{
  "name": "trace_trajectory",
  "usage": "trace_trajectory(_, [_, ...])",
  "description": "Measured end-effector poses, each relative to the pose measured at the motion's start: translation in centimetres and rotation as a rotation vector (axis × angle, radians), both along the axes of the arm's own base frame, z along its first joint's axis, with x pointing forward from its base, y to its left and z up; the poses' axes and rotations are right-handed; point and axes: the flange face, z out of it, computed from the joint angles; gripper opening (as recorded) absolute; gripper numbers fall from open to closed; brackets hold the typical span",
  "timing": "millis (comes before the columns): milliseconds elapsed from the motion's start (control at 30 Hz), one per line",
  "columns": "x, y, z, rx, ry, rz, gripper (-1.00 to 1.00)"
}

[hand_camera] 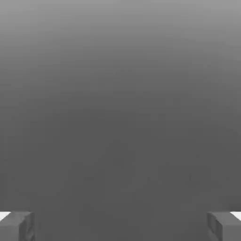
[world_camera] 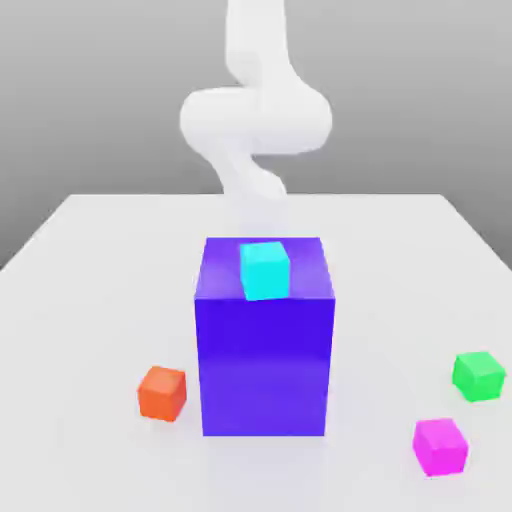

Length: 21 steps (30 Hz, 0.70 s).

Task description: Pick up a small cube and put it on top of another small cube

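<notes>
White and smooth, the robot arm rises behind the big blue-purple block in my exterior view, its thick links folding in an S-shaped bend above the far part of the pale grey table. From here I see its lower part behind the block, but I cannot make out the hand itself in that view.

In my hand view, the gripper has its two grey fingertips at opposite edges of the frame, spread wide apart with nothing between them, against a plain grey backdrop.

The small bright magenta cube sits on the table near the front, toward the exterior view's right. The small bright green cube rests just behind it and slightly further to the right; the two are near each other but not touching. Both stand well apart from the arm.

A small cyan cube sits on top of the blue-purple block, close to its front edge. A small orange cube lies on the table just beside the block, on the exterior view's left.

I can read no writing, labels or brand marks on any of the surfaces.
</notes>
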Motion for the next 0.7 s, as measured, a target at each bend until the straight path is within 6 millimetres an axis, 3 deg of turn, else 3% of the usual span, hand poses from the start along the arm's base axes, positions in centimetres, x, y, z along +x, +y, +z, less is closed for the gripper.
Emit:
trace_trajectory(167, [5.6,4.1,-8.4,-0.029,0.14,0.002,0.0])
trace_trajectory(367, [9.3,8.8,-19.3,-0.054,0.298,0.023,0.0])
trace_trajectory(533, [10.0,12.8,-28.7,-0.064,0.428,0.051,0.0])
trace_trajectory(700, [8.3,17.2,-37.8,-0.064,0.56,0.099,0.0])
